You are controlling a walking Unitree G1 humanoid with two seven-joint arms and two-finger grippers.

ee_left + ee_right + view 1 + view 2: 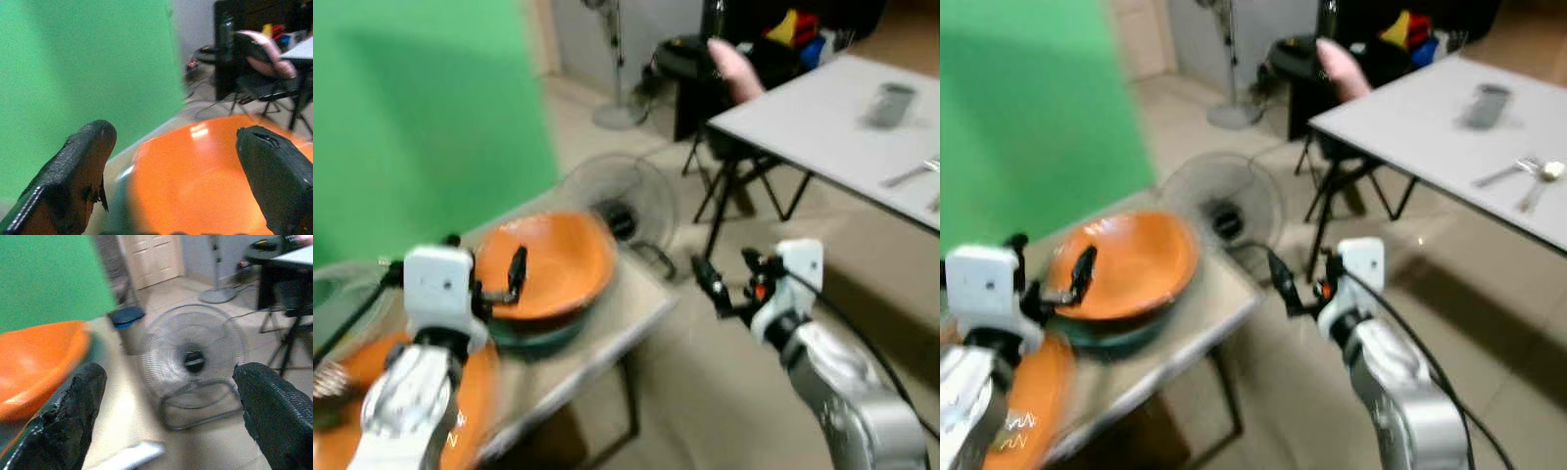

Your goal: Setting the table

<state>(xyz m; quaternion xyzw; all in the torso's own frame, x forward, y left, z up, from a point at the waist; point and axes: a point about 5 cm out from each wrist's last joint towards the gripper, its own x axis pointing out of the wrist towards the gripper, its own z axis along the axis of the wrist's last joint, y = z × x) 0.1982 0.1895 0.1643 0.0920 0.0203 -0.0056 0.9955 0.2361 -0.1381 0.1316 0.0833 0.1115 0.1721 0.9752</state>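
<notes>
Left gripper (499,279), fingers spread and empty, hovers just above the orange bowl (548,259) on the side table (607,333); right gripper (729,279) open, empty, beside it; dining table (822,127) well beyond holds only cutlery and a grey cup, so setting looks barely begun.

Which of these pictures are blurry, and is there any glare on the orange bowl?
Left eye view: motion blur throughout, worst on the left tool. Right eye view: similarly soft, cutlery on the white table smeared. Left wrist view: a white glare patch on the orange bowl. Right wrist view: the floor fan is slightly blurred.
</notes>
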